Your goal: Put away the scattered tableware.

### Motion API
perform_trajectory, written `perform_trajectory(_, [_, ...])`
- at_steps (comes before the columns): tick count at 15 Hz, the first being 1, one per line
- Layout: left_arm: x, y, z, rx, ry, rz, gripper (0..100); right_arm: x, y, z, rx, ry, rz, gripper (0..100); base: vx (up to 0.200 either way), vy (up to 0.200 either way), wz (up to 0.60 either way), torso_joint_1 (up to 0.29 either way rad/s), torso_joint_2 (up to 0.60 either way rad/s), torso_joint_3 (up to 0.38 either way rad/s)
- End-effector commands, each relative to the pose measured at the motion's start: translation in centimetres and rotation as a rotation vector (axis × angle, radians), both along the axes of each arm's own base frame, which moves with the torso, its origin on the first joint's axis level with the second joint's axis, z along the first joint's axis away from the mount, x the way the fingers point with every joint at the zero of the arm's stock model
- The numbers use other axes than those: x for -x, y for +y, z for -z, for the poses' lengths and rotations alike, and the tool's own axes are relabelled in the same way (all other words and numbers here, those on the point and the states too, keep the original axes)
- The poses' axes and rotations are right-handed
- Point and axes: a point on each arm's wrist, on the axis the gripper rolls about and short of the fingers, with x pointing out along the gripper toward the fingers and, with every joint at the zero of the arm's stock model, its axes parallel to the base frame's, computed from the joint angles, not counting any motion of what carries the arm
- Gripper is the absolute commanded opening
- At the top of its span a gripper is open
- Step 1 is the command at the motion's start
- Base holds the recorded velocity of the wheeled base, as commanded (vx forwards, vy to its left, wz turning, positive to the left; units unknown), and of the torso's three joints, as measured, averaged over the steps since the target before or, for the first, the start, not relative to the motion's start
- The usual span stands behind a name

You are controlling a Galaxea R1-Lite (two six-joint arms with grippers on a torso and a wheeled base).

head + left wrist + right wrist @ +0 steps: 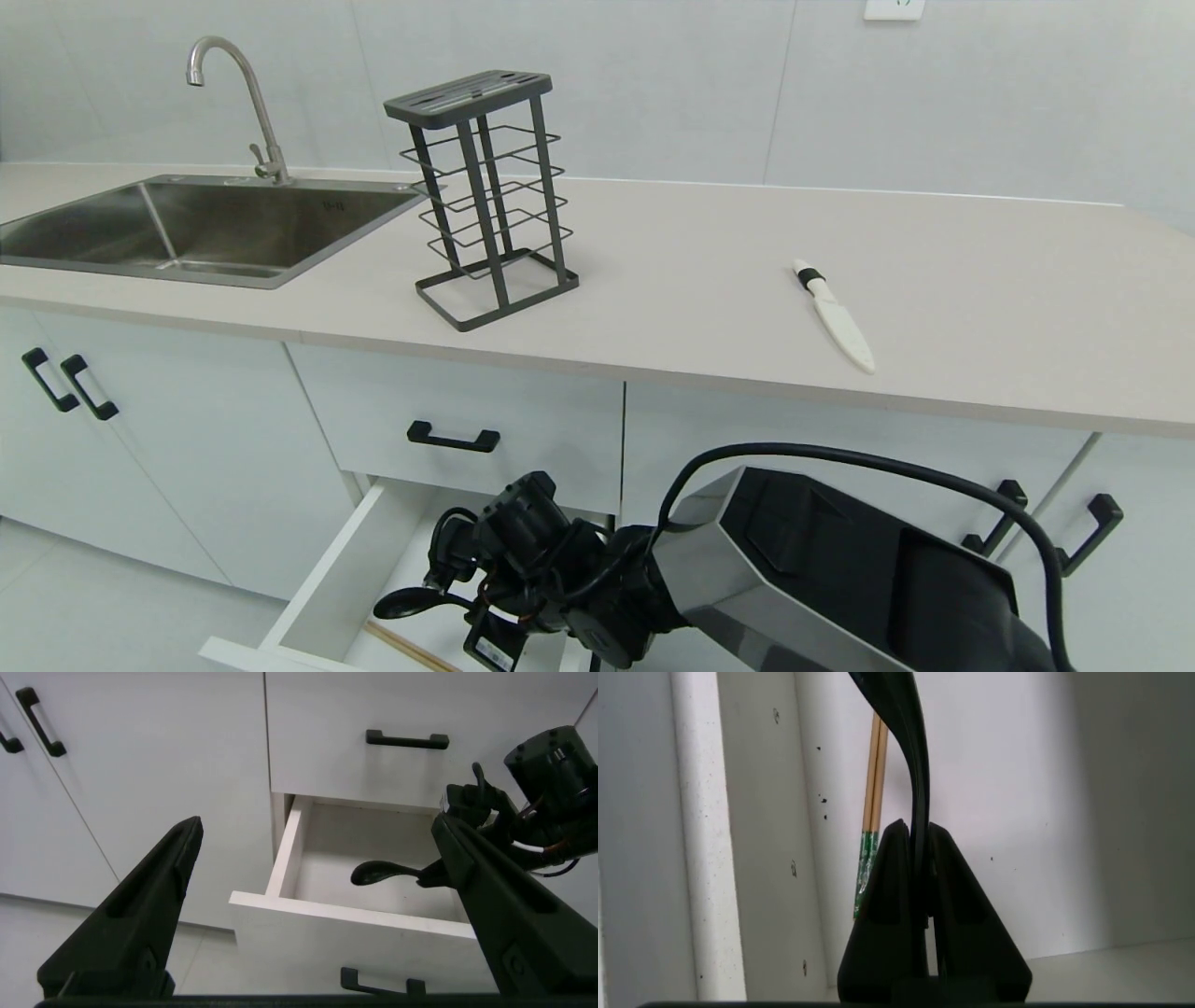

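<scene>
A kitchen tabletop (709, 271) runs across the head view, pale and flat against a tiled wall. At its far left a steel sink (93, 266) is set into it, with a curved faucet (245, 89) rising at the back rim. Right of the sink a dark wire knife rack (467, 95) stands upright on the tabletop, its slotted top plate facing up. Well to the right of the rack a white knife (836, 317) with a black band near its handle end lies flat, close to the front edge and apart from everything else.

Below the tabletop are white cabinet fronts with black handles. Under the rack is a closed drawer front (453, 436), and beneath that a lower drawer (317, 579) is pulled out, its white side wall showing. A pair of wooden chopsticks (411, 649) with a green band lies on the drawer floor.

The left gripper (318, 831) hangs in front of the cabinets with its two dark fingers (149, 905) spread wide and nothing between them; the open drawer is seen through the gap.

The right gripper (471, 597) is over the open drawer, clenched on the handle of a black spoon (403, 604). The spoon's bowl points towards the robot's left and sits above the drawer floor, with the chopsticks below it.
</scene>
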Motion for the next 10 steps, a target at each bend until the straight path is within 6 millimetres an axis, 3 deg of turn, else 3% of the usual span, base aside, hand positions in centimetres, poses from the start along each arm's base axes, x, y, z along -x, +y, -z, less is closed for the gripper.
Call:
perform_trajectory(1, [0.0, 0.0, 0.0, 0.000, 0.001, 0.000, 100, 0.0, 0.0, 0.0, 0.001, 0.001, 0.000, 0, 0.000, 0.000, 0.00, -0.124, 0.19, 0.051])
perform_trajectory(5, [0.0, 0.0, 0.0, 0.000, 0.001, 0.001, 100, -1.2, 0.3, -0.6, -0.007, -0.049, 0.047, 0, 0.000, 0.000, 0.00, -0.188, 0.31, 0.115])
perform_trajectory(8, [0.0, 0.0, 0.0, 0.000, 0.001, 0.000, 100, -2.7, 1.1, -2.6, -0.069, -0.105, 0.068, 0, 0.000, 0.000, 0.00, -0.059, 0.14, 0.059])
perform_trajectory(10, [0.0, 0.0, 0.0, 0.000, 0.001, 0.000, 100, -2.4, 0.8, -1.8, 0.007, -0.101, 0.075, 0, 0.000, 0.000, 0.00, 0.000, 0.00, 0.000])
